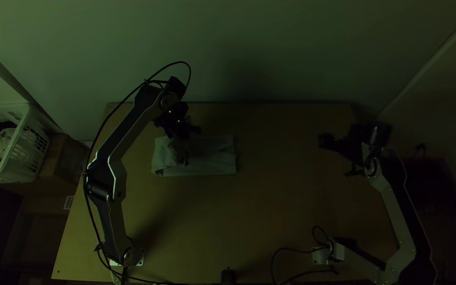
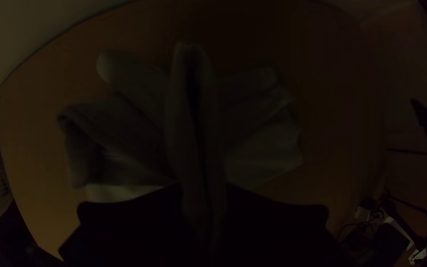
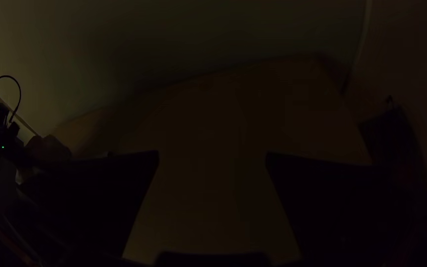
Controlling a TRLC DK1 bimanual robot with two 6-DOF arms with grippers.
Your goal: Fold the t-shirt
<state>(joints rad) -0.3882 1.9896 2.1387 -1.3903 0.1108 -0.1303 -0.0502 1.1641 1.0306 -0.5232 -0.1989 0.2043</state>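
Clamped shut, with the left gripper, on a raised ridge of the t-shirt. Lying partly folded on the wooden table, left of middle, toward the far edge in top view; long axis side to side. Gripped over the left part, with most of the flat cloth to the right of the pinch. Much nearer to the left gripper than to the right gripper, parked open, well apart. Probably needs carrying rightward along that axis, then laying flat.

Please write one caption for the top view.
Left end effector pinches part of the shirt; right end effector hovers open.
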